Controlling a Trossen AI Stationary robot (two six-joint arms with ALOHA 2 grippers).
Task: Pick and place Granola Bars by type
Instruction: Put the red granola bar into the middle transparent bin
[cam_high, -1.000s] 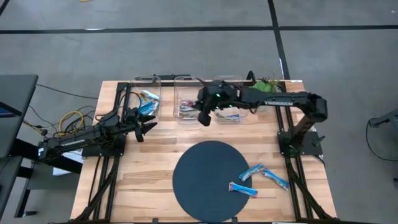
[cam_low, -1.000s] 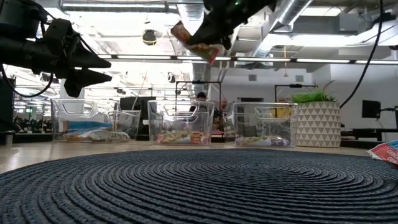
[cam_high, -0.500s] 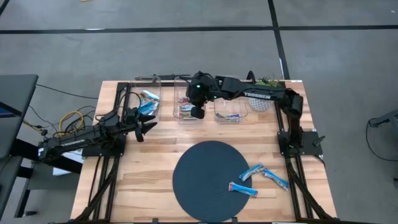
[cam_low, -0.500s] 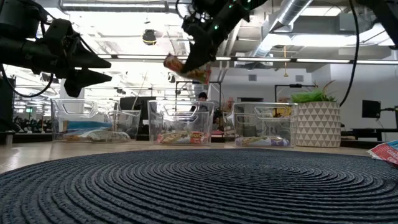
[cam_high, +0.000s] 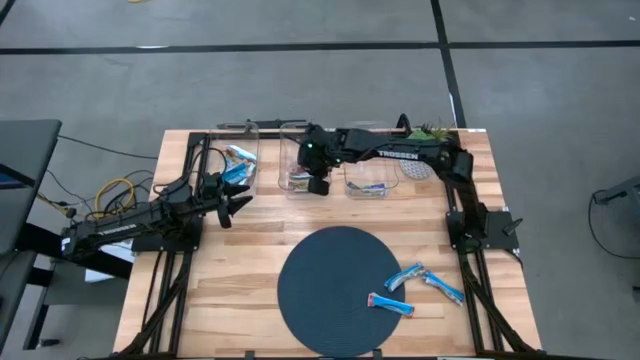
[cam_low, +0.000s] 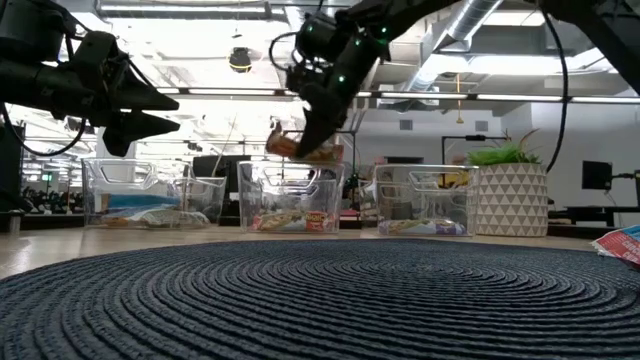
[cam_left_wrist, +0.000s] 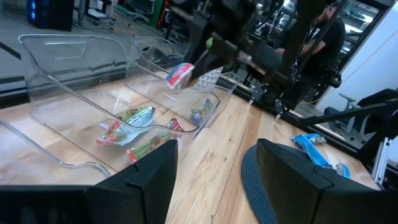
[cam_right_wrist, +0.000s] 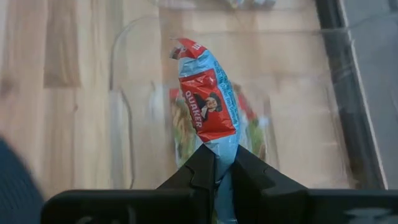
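We saw the right claw (cam_right_wrist: 216, 163) clenched on one end of a granola bar (cam_right_wrist: 208, 109), holding it just above the middle bin (cam_high: 300, 172) of the three clear bins at the far edge of the table (cam_high: 240, 270). The wrapper was shiny, pale blue along its length with a red panel (a small portrait printed on it) and a crimped red end, and it bent slightly away from the fingers. Inside the middle bin lay more multicoloured bars (cam_left_wrist: 132, 116). Three bright blue bars (cam_high: 412, 285) rested on and just beside the dark round mat (cam_high: 330, 290), on its right side. The left claw (cam_high: 236, 205) hung with its fingers spread and nothing between them, left of the mat, near the left bin (cam_high: 238, 160), which held blue wrappers.
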